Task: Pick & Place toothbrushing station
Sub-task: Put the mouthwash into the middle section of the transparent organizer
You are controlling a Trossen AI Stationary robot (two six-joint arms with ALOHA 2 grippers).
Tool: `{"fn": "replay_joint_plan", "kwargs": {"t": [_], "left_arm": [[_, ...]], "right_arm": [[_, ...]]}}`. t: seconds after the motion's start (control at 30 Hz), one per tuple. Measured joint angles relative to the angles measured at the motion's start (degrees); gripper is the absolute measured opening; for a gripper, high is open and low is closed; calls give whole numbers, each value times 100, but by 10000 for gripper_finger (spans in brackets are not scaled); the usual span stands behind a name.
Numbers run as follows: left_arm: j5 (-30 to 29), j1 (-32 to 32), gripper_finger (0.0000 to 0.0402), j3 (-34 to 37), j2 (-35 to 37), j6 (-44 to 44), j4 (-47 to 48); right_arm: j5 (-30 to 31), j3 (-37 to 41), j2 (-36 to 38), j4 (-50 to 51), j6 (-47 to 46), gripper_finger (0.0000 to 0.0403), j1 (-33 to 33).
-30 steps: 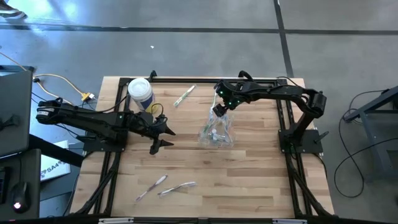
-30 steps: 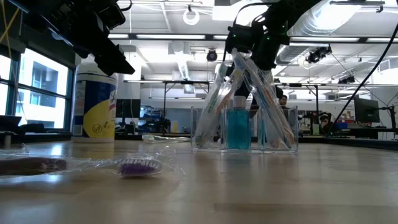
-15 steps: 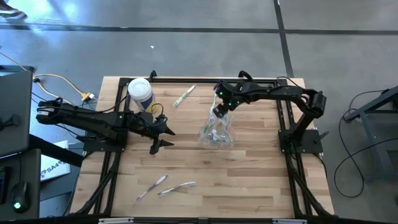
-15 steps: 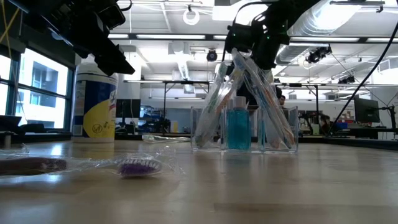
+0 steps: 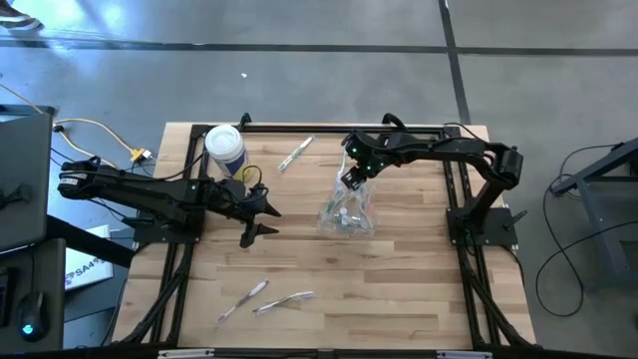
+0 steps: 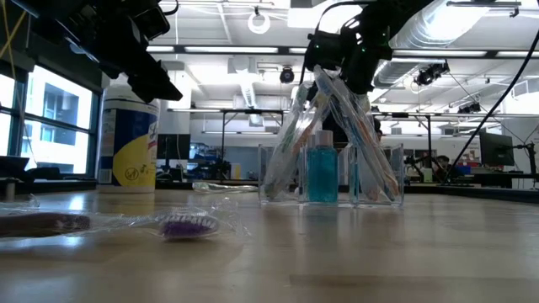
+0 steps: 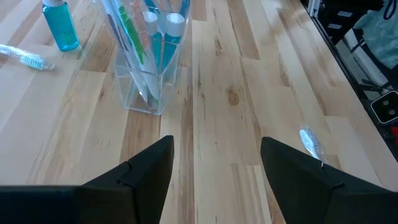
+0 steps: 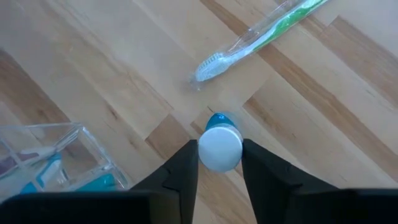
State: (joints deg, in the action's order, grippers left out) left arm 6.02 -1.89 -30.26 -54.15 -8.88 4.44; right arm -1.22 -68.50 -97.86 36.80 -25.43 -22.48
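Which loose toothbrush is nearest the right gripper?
The green-handled toothbrush at the table's far edge, just past the right gripper. The other two lie at the near edge, well beyond the holder.

The toothbrushing station (image 5: 347, 217), a clear boxy holder, stands upright mid-table before me, toothbrushes leaning out of it and, I think, tubes inside.

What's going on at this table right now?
The right gripper has its fingers pressed on either side of the white cap of a blue bottle. The bottle stands on the table beside the clear toothbrushing station. The station already holds several toothbrushes. The left gripper hovers open over the table nearby, waiting.
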Motion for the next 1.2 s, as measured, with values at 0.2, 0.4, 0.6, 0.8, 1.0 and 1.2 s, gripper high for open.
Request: {"fn": "replay_joint_plan", "kwargs": {"t": [0.2, 0.4, 0.6, 0.8, 1.0, 1.2], "left_arm": [[0, 0, 239, 0, 0, -4, -1], [0, 0, 239, 0, 0, -4, -1], [-1, 0, 239, 0, 0, -4, 0], [-2, 0, 239, 0, 0, -4, -1], [-2, 0, 239, 0, 1, -4, -2], [-2, 0, 239, 0, 2, -19, -1]], "right_arm": [[92, -1, 0, 2, -2, 104, 2], [112, 2, 2, 22, 22, 93, 0], [180, 0, 4, 24, 45, 91, 4], [275, 1, 17, 31, 122, 90, 46], [522, 8, 250, 92, 131, 90, 129], [584, 8, 591, 109, 116, 89, 208]]}}
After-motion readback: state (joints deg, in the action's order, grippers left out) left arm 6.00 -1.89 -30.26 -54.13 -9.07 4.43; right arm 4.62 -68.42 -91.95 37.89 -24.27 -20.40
